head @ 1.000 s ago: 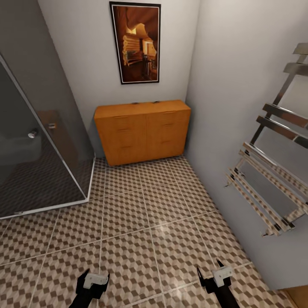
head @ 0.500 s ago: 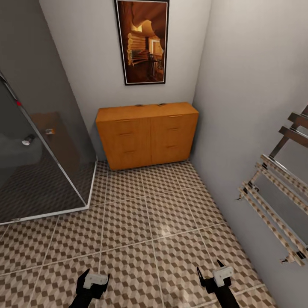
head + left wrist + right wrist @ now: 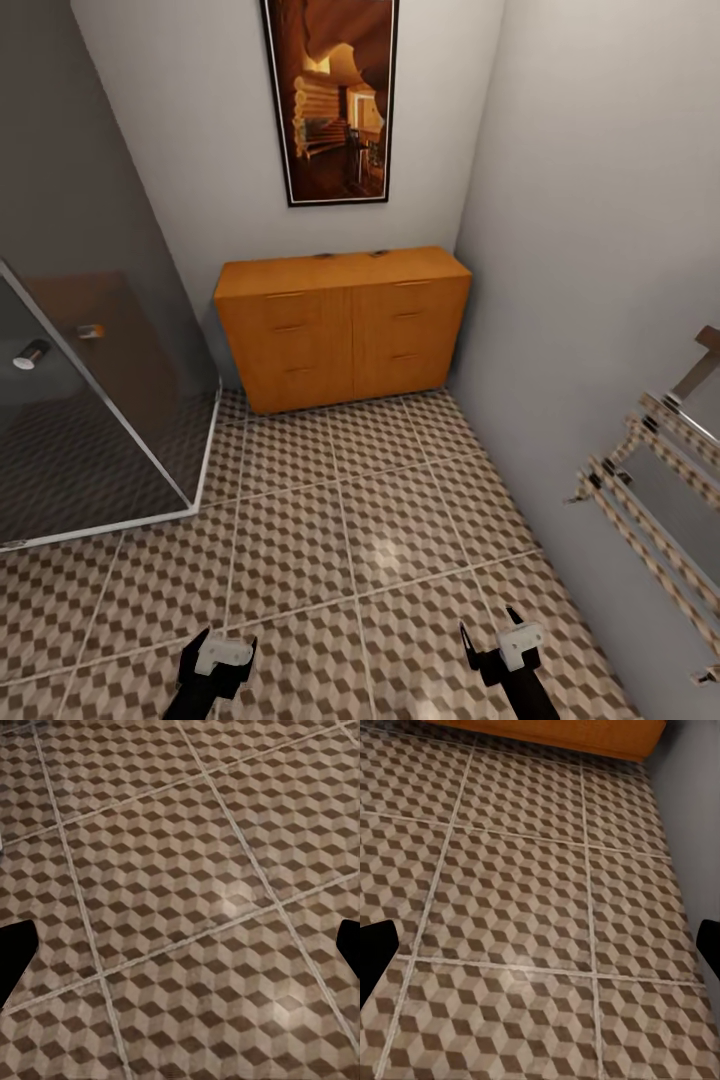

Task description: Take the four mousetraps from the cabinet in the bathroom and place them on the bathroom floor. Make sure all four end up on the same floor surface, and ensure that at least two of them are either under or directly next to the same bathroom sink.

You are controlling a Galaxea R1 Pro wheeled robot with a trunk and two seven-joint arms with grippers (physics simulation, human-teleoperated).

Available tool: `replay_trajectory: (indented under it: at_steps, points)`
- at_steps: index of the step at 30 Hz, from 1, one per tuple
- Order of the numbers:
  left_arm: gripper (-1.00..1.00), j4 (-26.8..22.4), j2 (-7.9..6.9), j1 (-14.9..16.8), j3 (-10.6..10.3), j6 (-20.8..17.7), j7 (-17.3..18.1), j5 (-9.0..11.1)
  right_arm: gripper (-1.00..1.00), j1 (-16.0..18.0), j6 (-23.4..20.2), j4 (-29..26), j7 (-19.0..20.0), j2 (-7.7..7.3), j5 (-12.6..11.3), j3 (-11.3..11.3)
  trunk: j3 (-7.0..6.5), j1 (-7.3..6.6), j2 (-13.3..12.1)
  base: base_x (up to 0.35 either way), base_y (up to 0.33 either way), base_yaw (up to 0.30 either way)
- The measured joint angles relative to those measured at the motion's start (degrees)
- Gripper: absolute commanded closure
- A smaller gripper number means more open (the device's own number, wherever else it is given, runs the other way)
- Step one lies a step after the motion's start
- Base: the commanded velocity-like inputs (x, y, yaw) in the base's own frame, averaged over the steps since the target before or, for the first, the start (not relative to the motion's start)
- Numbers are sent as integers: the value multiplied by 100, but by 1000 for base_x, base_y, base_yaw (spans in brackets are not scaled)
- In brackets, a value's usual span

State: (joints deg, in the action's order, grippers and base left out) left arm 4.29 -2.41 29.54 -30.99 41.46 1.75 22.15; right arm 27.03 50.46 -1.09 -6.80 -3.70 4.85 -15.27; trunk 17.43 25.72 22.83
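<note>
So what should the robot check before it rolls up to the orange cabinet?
1. Cabinet ahead in the head view: ok.
2. Tiled bathroom floor between robot and cabinet free of things: ok.
3. Left gripper open and holding nothing: ok.
4. Right gripper open and holding nothing: ok.
5. Drawers open: not ok, all fronts closed.
6. Mousetraps, two small dark bits on top: cannot tell, too small.

One cabinet [image 3: 342, 325], perhaps two mousetraps [image 3: 323, 256].
</note>
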Motion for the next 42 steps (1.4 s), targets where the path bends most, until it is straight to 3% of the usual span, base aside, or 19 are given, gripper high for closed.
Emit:
replay_trajectory:
  at_steps: [10,42]
  points:
    - [-100,0,0,0,0,0,0,0,-100,0,8,0,1,2,0,0,-79,2,-1,266,0,0]
    - [-100,0,0,0,0,0,0,0,-100,0,24,9,1,2,0,-1,-374,3,-1,8,0,0]
